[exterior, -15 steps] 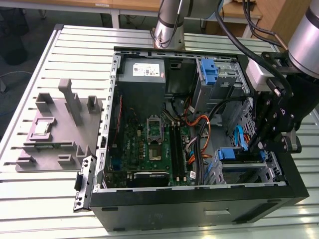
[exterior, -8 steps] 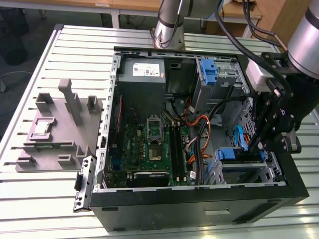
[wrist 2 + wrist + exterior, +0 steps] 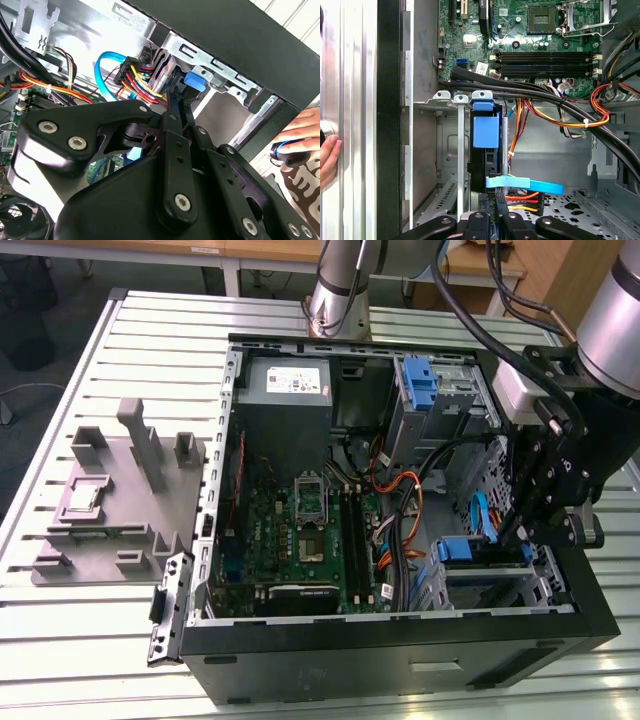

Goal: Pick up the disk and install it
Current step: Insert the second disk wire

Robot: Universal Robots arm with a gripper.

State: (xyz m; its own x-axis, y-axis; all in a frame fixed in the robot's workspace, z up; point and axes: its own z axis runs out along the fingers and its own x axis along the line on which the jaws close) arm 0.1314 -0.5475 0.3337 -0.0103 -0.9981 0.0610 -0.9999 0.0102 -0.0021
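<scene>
The disk stands on edge in the metal drive bay at the front corner of the open computer case, seen edge-on as a dark body with a blue plastic rail tab. In the exterior view the disk sits low at the case's right side, under my gripper. In both wrist views my gripper reaches down to the disk's upper edge, fingers drawn close together on it, just short of the blue tab. Much of the disk is hidden by the bay.
A light blue flat cable and bundled coloured wires crowd the gripper. Black cables run past the motherboard. A grey power-supply box, another blue bracket, a grey fixture. A person's hand rests outside the case.
</scene>
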